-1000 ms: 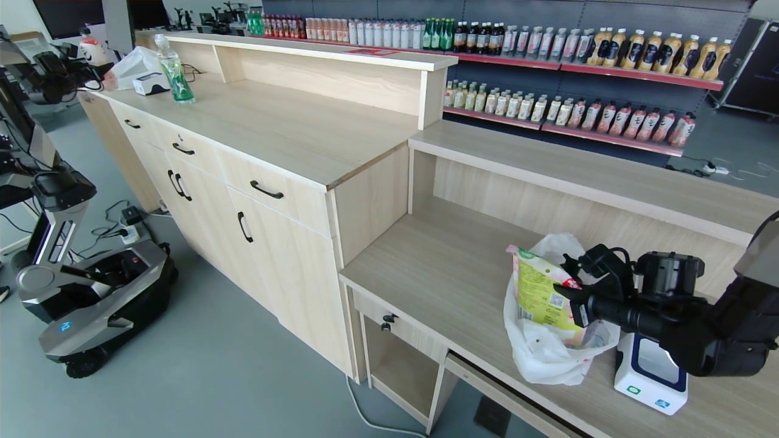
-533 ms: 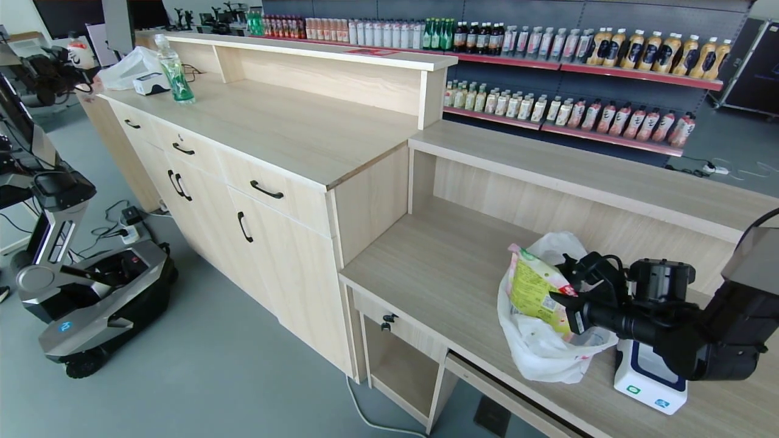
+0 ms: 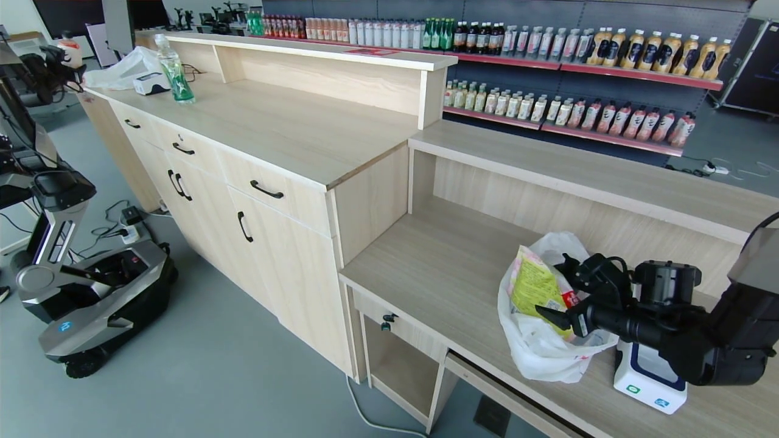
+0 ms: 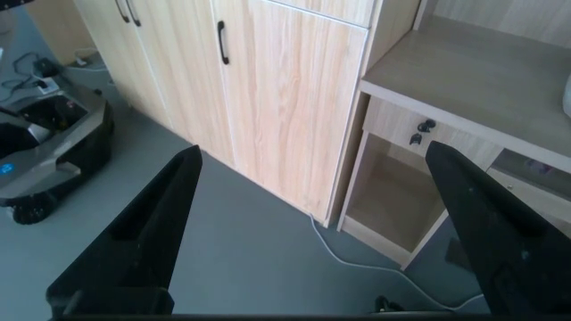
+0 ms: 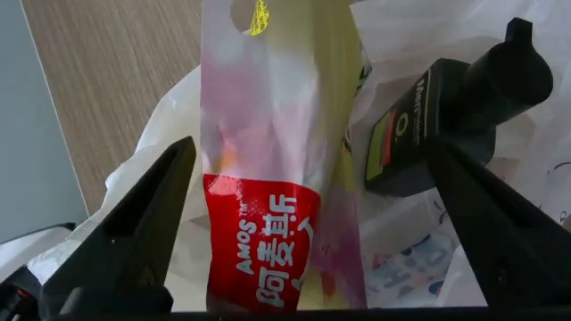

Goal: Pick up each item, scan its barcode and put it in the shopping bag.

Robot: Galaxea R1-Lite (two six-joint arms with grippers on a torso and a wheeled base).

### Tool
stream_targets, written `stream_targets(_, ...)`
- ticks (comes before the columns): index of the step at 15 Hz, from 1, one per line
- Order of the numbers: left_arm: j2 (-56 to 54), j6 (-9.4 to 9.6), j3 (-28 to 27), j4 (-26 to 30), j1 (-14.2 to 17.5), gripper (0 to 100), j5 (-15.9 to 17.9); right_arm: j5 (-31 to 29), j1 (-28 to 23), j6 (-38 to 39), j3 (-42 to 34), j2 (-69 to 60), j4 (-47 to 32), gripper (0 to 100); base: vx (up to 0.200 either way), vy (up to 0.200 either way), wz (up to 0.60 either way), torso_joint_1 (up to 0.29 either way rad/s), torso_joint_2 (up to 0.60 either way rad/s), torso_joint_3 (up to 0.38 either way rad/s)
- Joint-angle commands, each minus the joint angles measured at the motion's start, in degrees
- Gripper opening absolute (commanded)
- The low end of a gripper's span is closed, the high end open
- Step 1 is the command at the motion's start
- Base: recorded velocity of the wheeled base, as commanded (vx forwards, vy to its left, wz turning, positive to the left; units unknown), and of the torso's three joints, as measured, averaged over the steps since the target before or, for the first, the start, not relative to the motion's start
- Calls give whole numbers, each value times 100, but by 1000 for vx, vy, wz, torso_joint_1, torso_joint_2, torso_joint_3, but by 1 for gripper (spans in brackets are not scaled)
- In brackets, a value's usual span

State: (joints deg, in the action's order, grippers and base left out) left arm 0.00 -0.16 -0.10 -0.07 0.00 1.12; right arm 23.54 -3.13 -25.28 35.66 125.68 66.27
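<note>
My right gripper (image 3: 555, 289) is spread wide at the mouth of the bag (image 3: 541, 356), one finger on each side of the packet (image 3: 532, 286) and, as far as I can tell, neither pressing on it. The packet stands tilted in the bag, its lower part inside and its top above the rim. A dark bottle (image 5: 446, 116) lies in the bag just beside it. My left gripper (image 4: 312, 236) hangs with its fingers apart too, holding nothing, well apart from the bag and high over the floor.

My main worry is the packet. It looks only half sunk, propped on the thin film and perhaps on the bottle. If the film gives way or I brush the packet in pulling back, I think it could tip over the rim and land beside the bag.

The second risk is a snag. My lower finger sits close to the bag's loose edge. If a fingertip catches the film, the light bag could be dragged along, and it stands near the front edge of the counter (image 3: 438, 261), so it might spill over.

The scanner (image 3: 648, 380) is just beside the bag, under my forearm. A low or sideways retreat could knock it.

I judge a slow lift straight up from the bag to be safest
</note>
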Motion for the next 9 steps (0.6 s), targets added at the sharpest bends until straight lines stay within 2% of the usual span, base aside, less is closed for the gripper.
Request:
stream_targets(1, 9, -2, 1, -1, 0, 100, 2, 10, -38, 41, -103, -510, -44, 100, 0, 0, 0, 0, 0, 0)
stream_targets(4, 9, -2, 1, -1, 0, 100, 2, 230, -38, 401, -182, -1529, -290, 100, 0, 0, 0, 0, 0, 0)
stream_targets(7, 9, -2, 1, -1, 0, 100, 2, 318, -38, 393, -147, -2742, -879, 100, 0, 0, 0, 0, 0, 0)
stream_targets(9, 9, -2, 1, -1, 0, 100, 2, 283, -161, 366, -235, -3445, -914, 100, 0, 0, 0, 0, 0, 0)
